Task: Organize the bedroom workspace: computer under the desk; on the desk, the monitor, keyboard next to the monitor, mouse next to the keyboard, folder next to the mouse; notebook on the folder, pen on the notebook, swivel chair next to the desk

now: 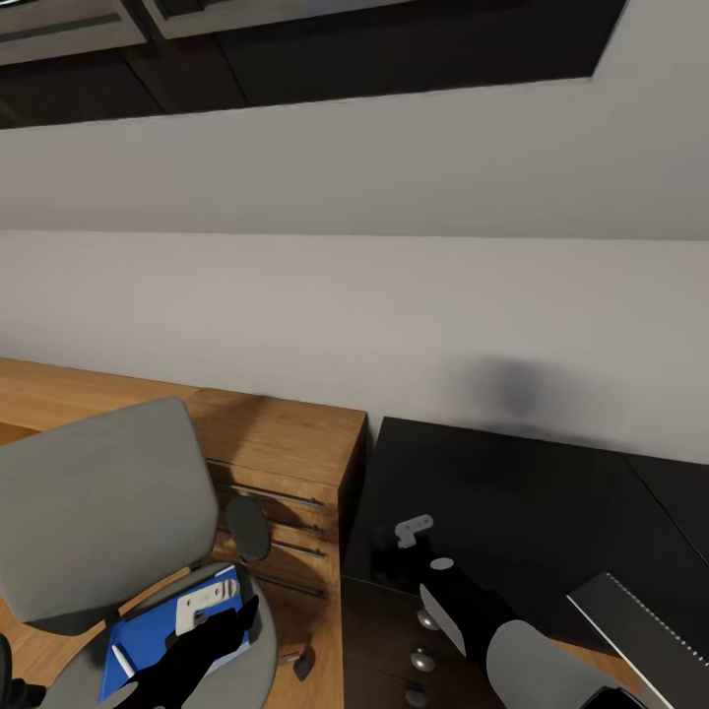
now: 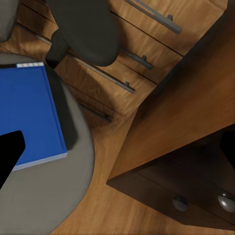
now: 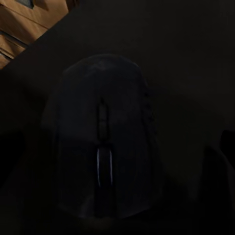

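The black table [image 1: 512, 483] stands against the pale wall, its near left corner butting the light wooden drawer unit [image 1: 286, 463]; its top is bare but for the mouse from that corner across to the keyboard [image 1: 645, 625], which lies at the table's right near edge. Round silver knobs [image 1: 425, 620] line the table's front below the corner. Left of the table, in front of the drawer unit, stands the swivel chair [image 1: 98, 512], with the blue folder [image 1: 158, 630] flat on its seat and the pen [image 1: 123, 660] on the folder. The left gripper [image 1: 212, 615] hovers just over the folder's table-side edge; whether it is wide or narrow cannot be told. The right gripper [image 1: 399, 561] is over the table's left corner, its fingers either side of the mouse [image 3: 103, 142]; contact cannot be told.
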You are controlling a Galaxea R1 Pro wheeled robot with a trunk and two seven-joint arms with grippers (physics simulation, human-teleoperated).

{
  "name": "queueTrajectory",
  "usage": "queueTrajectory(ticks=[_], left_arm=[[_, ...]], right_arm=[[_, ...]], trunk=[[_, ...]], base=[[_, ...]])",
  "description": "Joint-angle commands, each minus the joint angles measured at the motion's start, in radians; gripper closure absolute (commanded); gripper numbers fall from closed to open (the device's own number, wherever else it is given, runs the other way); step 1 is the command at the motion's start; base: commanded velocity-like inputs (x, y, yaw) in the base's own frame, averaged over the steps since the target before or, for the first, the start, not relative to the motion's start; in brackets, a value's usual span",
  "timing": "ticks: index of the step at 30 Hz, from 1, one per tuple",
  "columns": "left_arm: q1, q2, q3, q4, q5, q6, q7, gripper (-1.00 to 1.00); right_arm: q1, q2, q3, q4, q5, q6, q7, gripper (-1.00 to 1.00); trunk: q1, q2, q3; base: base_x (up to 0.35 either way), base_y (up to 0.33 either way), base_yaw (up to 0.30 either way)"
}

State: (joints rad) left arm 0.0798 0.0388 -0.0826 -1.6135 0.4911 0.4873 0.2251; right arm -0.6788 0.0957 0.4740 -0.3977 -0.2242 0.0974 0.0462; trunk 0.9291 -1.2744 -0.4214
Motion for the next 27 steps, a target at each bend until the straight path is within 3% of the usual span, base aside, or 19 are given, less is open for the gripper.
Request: queueTrajectory(ticks=[1,27], left_arm=[[0.0,0.001,-0.002,-0.002,0.011,0.002,0.01,-1.0],[0.0,0.001,-0.002,-0.002,0.011,0.002,0.01,-1.0]], right_arm=[[-0.001,-0.001,0.006,-0.001,-0.01,0.004,-0.001,-1.0],[-0.001,0.002,0.012,-0.001,-0.005,0.004,0.0,-1.0]], trunk=[[0.0,-0.001,-0.001],[0.0,-0.001,-0.001]], base=[[0.0,0.0,0.0],[0.024,0.0,0.0]])
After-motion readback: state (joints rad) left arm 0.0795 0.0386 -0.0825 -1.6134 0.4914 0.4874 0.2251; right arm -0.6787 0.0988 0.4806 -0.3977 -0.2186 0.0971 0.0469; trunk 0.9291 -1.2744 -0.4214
